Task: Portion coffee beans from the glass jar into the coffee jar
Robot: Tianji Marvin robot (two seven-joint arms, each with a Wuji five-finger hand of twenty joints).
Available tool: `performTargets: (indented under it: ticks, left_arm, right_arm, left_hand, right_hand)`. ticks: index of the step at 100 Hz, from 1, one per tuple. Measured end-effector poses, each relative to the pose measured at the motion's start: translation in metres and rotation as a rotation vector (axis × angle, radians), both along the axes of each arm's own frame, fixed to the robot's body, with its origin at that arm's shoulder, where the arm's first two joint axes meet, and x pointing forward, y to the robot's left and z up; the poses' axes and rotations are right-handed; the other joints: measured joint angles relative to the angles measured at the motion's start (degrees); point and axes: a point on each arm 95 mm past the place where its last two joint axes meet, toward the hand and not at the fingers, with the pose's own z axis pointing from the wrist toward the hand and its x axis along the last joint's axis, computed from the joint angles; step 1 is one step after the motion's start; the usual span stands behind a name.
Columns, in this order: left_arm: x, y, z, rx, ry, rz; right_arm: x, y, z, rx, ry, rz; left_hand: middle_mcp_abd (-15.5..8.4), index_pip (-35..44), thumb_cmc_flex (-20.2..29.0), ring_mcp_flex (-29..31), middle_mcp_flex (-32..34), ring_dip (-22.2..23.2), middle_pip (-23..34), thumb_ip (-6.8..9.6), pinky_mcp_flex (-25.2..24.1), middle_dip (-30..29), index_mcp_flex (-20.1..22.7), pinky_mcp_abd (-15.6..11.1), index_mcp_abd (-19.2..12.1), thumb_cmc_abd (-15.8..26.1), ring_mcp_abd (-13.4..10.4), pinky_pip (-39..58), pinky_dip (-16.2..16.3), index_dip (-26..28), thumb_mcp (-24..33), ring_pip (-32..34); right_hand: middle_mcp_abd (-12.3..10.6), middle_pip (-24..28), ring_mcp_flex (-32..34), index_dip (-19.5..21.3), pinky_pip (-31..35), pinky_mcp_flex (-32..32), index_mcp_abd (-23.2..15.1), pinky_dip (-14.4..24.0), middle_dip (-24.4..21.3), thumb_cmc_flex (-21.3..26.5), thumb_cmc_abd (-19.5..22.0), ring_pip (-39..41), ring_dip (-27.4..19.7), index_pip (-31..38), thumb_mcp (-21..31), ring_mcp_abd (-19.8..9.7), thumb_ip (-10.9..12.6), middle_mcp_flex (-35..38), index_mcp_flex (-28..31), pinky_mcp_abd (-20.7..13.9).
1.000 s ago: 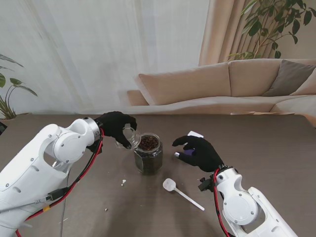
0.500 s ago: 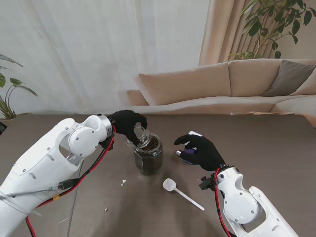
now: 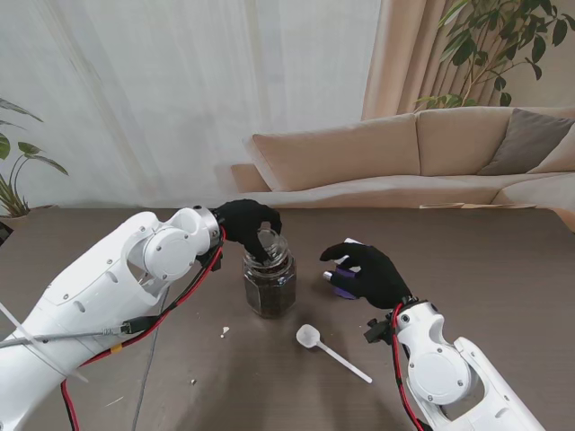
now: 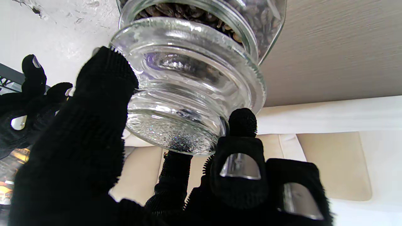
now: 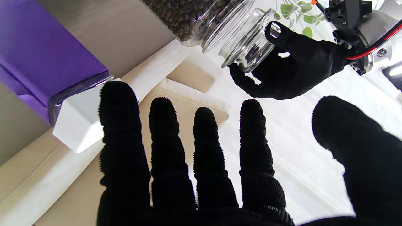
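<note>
Fingers [image 4: 103, 103] of the left hand [image 3: 244, 222] pinch the glass lid [image 4: 188, 91] at the glass jar [image 3: 269, 285] mouth; right hand [image 3: 370, 274] fingers spread.

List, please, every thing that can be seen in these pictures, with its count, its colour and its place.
jar: one, clear glass with dark coffee beans inside, middle of the table.
lid: one, clear glass, held at the jar's mouth by the left robot hand.
spoon: one, white, lying on the table nearer to me than the jar, a little to the right.
box: one, purple with a white end, on the table under the right robot hand.
crumbs: a few, pale, on the table left of the spoon.
table: one, brown.
sofa: one, beige, behind the table.
plants: two, green, far right and far left.
left robot hand: black glove, shut on the lid.
right robot hand: black glove, open, over the box.
</note>
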Motion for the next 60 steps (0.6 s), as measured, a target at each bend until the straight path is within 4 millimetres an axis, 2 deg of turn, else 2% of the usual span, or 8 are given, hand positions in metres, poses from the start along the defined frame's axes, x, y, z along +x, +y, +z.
performTargets:
  ticks: [60]
  left_arm:
    - [0.005, -0.011, -0.013, 0.000, 0.006, -0.009]
  right_arm:
    - [0.001, -0.001, 0.000, 0.003, 0.001, -0.003]
  left_hand:
    - [0.00, 0.18, 0.00, 0.00, 0.00, 0.00, 0.02, 0.00, 0.00, 1.45, 0.00, 0.09, 0.05, 0.00, 0.11, 0.03, -0.60, 0.00, 0.01, 0.00]
  right_hand:
    - [0.03, 0.00, 0.00, 0.00, 0.00, 0.00, 0.38, 0.00, 0.00, 0.00, 0.01, 0.00, 0.00, 0.00, 0.00, 0.00, 0.00, 0.00, 0.00, 0.01]
